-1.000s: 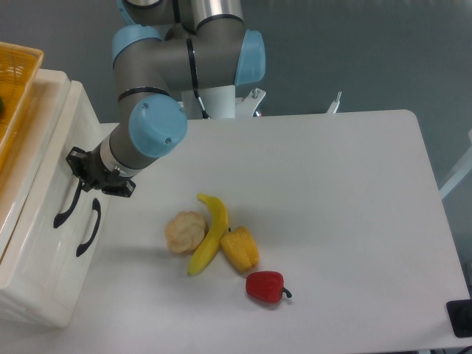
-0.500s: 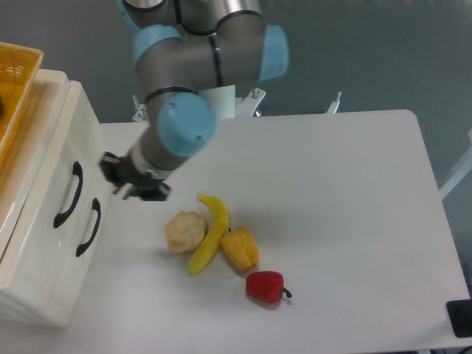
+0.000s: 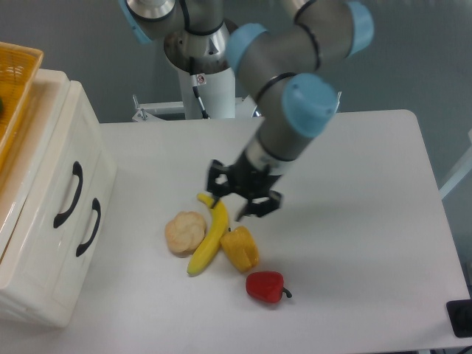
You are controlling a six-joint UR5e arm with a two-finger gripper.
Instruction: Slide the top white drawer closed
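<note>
The top white drawer [image 3: 51, 184] is sitting at the 9 o'clock side of the frame, in the white cabinet [image 3: 44, 295] standing at the left edge of the bench [image 3: 354, 192]. Its front is lying flush with the cabinet face, level with the lower drawer [image 3: 74, 243] beneath it, and its curved black handle [image 3: 68, 195] is showing just above and left of the lower one's.

The gripper [image 3: 240, 200] is hanging near the frame centre, well apart from the cabinet, at 3 o'clock from the drawer. Its fingers [image 3: 215, 184] are standing apart and holding nothing.

Directly below the gripper, a banana [image 3: 209, 234] is lying on the bench. A bread roll [image 3: 184, 232] is touching it on the 9 o'clock side and a yellow pepper [image 3: 240, 249] on the 3 o'clock side. A red pepper [image 3: 265, 286] is resting just beside the yellow one, toward 5 o'clock.

An orange basket [image 3: 13, 88] is sitting on the cabinet top at the 10 o'clock corner.
</note>
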